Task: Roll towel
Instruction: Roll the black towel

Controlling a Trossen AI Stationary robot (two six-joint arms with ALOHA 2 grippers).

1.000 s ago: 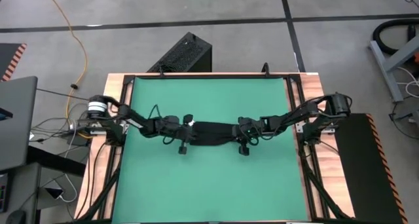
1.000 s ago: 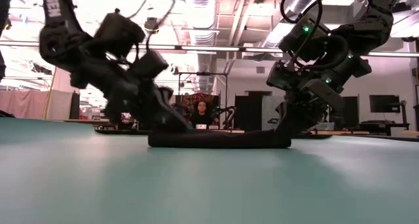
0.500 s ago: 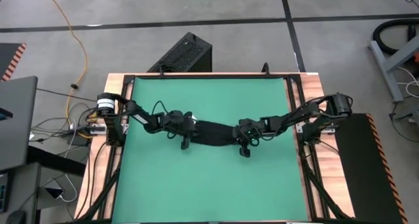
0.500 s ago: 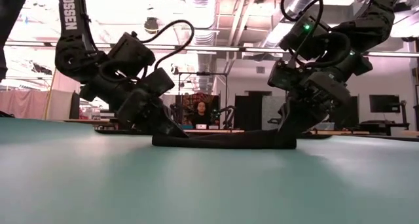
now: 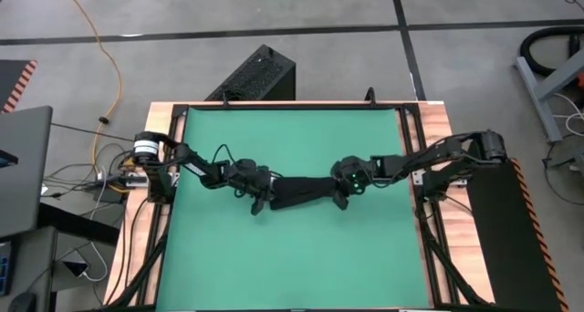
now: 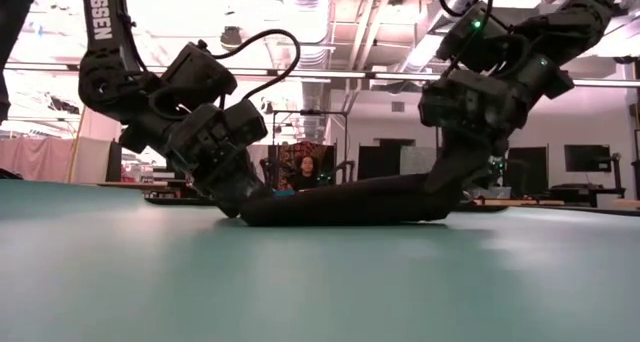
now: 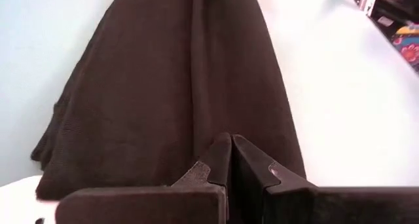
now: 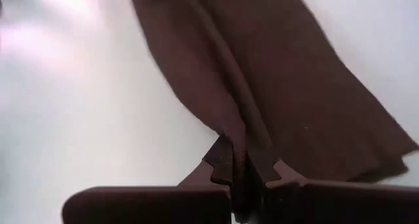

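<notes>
The black towel [image 5: 301, 190] lies as a long narrow bundle across the middle of the green mat [image 5: 292, 266], and the low view shows it as a thick roll [image 6: 350, 202]. My left gripper [image 5: 266, 193] is shut at the towel's left end and slants down onto it. My right gripper [image 5: 339, 193] is shut at the right end, a little higher. The white tag shows at the left end. My left gripper has its shut fingertips [image 7: 221, 152] on the towel's left end, slanting down from the table's left; a crease [image 7: 196, 106] runs away from them. Whether cloth lies between the fingers is hidden by the fingers themselves. This end rests on the mat. My right gripper pinches a raised fold of the towel's right end [image 8: 230, 129] between its two fingers. It comes slanting down from the table's right, along the bundle. That end [image 6: 425, 187] is held slightly up off the mat, while the rest lies on it.
A hard black ribbed box [image 5: 255, 75] stands on the floor beyond the table's far edge. A laptop [image 5: 18, 166] and cables sit to the left. A person [image 6: 308, 170] sits far behind the table. Bare mat lies on the near and far sides of the towel.
Both grippers have rolled about their own axes with the towel's ends in them. My right gripper has risen, lifting the right end; my left has sunk slightly. The towel has turned from a thin flat strip into a thicker, rounder bundle.
</notes>
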